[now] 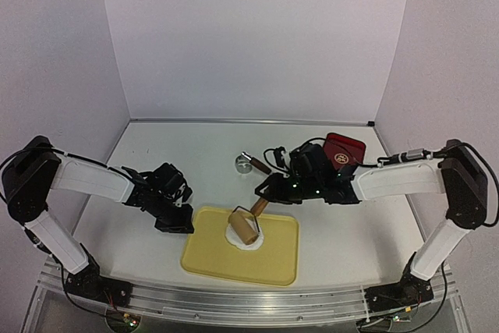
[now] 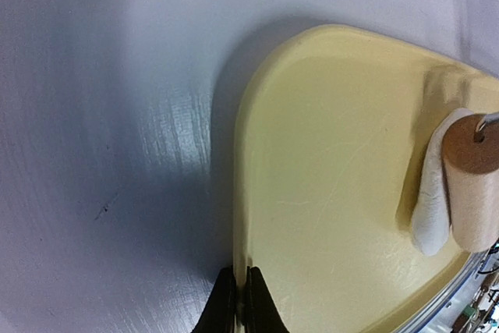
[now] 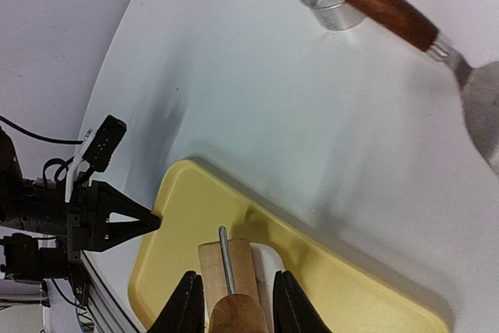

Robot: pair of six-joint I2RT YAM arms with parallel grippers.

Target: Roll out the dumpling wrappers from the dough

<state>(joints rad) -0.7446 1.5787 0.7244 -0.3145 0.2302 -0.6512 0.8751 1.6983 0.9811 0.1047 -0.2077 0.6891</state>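
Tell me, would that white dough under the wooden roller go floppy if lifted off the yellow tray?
Probably floppy: the dough curves up against the wooden roller, so it looks soft and would likely sag. It may stick too, since it lies pressed onto the yellow tray. Pushed, it should smear rather than roll.

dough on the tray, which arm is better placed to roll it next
Right. The right fingers grip the roller, which rests on the dough in the yellow tray. The left fingers are shut on its edge, holding the tray.
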